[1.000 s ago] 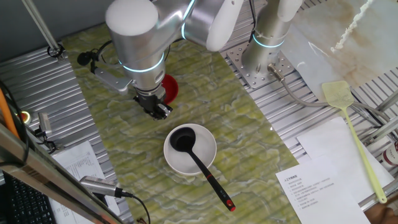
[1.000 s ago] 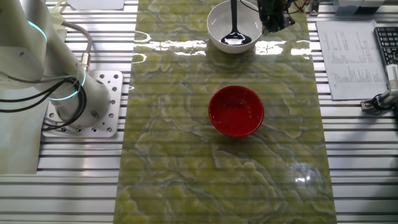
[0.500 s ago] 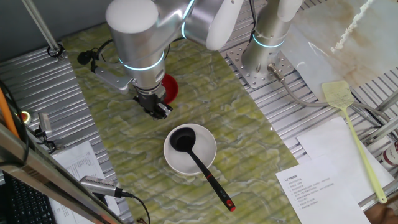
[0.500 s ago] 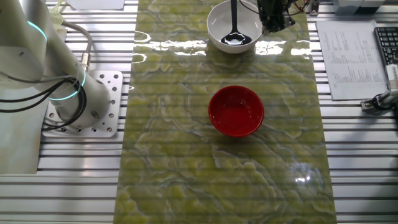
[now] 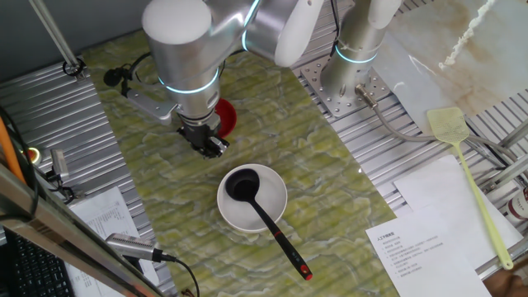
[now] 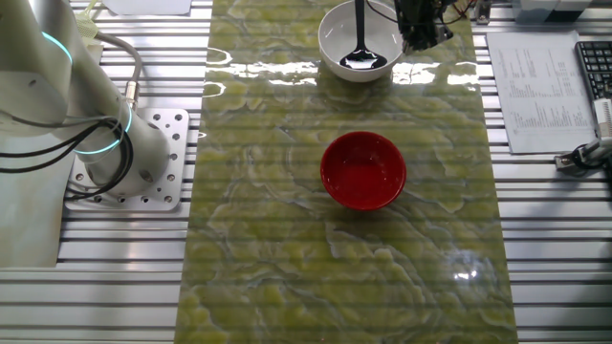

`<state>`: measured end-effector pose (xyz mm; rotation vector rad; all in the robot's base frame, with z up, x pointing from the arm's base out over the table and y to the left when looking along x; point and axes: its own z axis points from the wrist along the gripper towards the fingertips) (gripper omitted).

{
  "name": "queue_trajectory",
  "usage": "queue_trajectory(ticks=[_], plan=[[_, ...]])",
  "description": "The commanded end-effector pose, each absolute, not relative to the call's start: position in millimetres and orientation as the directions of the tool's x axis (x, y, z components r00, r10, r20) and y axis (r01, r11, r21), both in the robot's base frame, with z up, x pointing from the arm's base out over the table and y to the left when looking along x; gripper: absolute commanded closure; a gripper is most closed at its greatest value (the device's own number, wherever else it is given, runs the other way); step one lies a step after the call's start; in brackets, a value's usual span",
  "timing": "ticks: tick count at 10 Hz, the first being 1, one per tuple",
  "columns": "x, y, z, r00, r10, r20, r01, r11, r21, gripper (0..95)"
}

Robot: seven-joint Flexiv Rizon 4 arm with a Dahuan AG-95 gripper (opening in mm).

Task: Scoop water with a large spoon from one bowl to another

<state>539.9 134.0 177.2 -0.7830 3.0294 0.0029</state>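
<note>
The large spoon (image 5: 262,211), a black ladle with a red tip, lies with its scoop in the white bowl (image 5: 278,203) and its handle over the near rim. In the other fixed view the ladle (image 6: 360,57) rests in the white bowl (image 6: 331,50) at the top edge. The red bowl (image 6: 362,170) sits mid-mat; in one fixed view the arm half hides the red bowl (image 5: 229,116). My gripper (image 5: 212,147) hangs over the mat beside the white bowl, empty, its fingers looking closed. In the other fixed view the gripper (image 6: 421,34) is just right of the white bowl.
A green marbled mat (image 6: 268,248) covers the metal table. The arm's base (image 6: 124,153) stands beside the mat. Papers (image 5: 429,231), a yellow fly swatter (image 5: 466,173) and a keyboard (image 6: 595,67) lie beside the mat. A black plug-like part on the arm hangs near the far corner.
</note>
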Motion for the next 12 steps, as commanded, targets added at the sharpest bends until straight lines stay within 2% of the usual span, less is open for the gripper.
queue_trajectory(ticks=[1,2,4,7,12], plan=[[540,133,177,-0.888,-0.456,-0.062,-0.457,0.89,-0.009,95.0],[540,133,177,-0.874,-0.478,-0.082,-0.48,0.877,-0.001,95.0],[540,133,177,-0.797,-0.604,-0.019,-0.603,0.797,-0.043,95.0],[540,133,177,-0.767,-0.642,-0.018,-0.641,0.766,-0.043,95.0],[526,184,171,-0.649,-0.761,-0.03,-0.758,0.649,-0.059,95.0]])
